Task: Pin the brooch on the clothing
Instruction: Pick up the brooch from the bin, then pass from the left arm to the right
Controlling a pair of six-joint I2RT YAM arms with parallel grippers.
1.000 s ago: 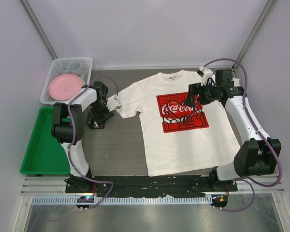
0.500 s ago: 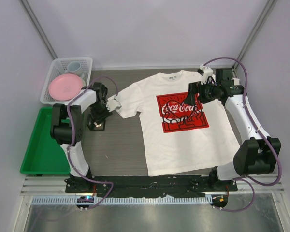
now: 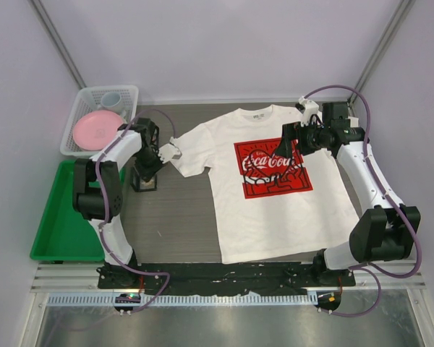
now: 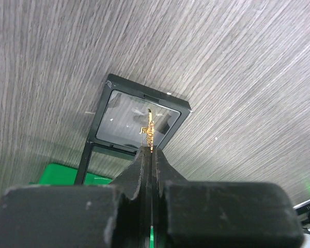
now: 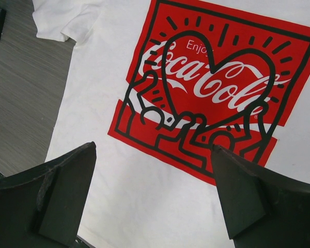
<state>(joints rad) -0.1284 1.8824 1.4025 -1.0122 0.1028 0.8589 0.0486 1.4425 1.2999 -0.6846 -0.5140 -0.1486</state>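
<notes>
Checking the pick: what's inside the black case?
Inside the black case, a gold brooch over clear film, pinched by the shut left gripper; whether it has lifted free cannot be told. The fingers cover the case's near edge.

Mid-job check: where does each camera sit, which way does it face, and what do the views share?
Top external: above and behind the bases, looking down on the table; the left arm, right arm, T-shirt and display box show.
Left wrist: on the left gripper, looking down at the display box; its shut fingers pinch the brooch.
Right wrist: on the right gripper, looking down at the T-shirt's red print; its open fingers frame it.
Shared: top and right wrist see the print; top and left wrist the display box.
</notes>
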